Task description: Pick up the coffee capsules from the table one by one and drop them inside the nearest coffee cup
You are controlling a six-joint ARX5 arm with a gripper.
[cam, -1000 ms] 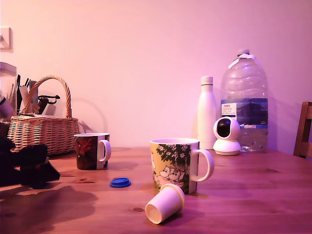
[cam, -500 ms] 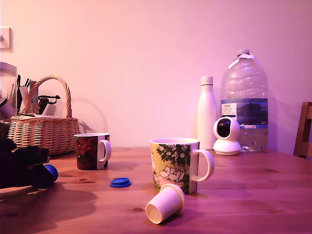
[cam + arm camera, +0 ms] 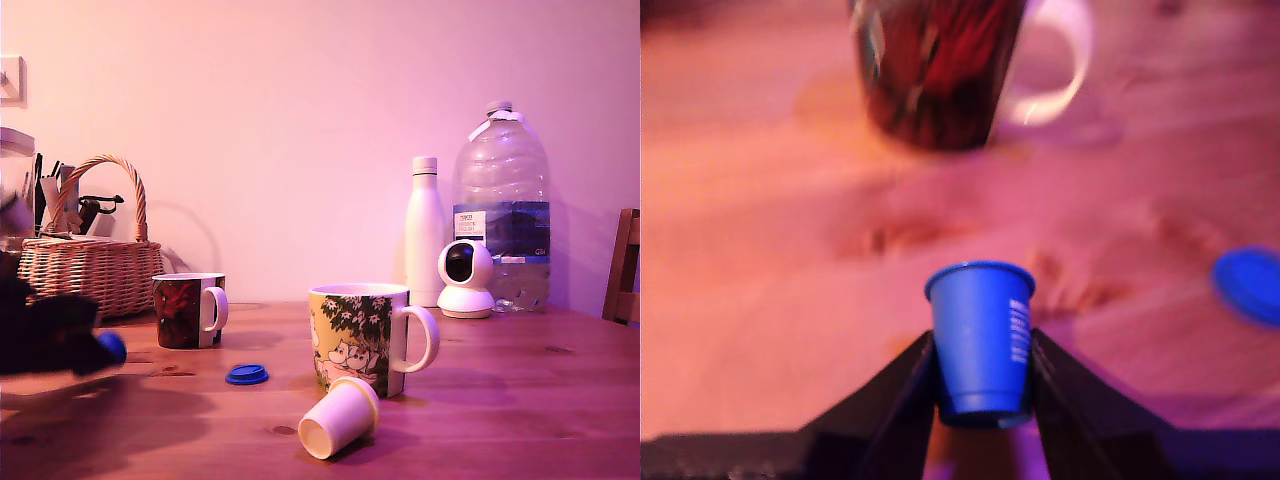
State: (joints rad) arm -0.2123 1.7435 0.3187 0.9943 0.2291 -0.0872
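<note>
My gripper is at the exterior view's far left, low over the table and blurred, shut on the dark blue capsule. In the wrist view the blue capsule sits rim-outward between my two fingers, held by the gripper. The dark red mug stands just ahead of it, the same mug being slightly to the right of the gripper in the exterior view. The cream-white capsule lies on its side in front of the floral mug.
A blue disc lies flat on the table between the two mugs, also the blue disc in the wrist view. A wicker basket stands at the back left. A white bottle, a water jug and a small camera stand at the back right.
The gripper has shifted slightly at the far left, now blurred. The blue capsule, hidden earlier, shows at its tip. Nothing else moved.
</note>
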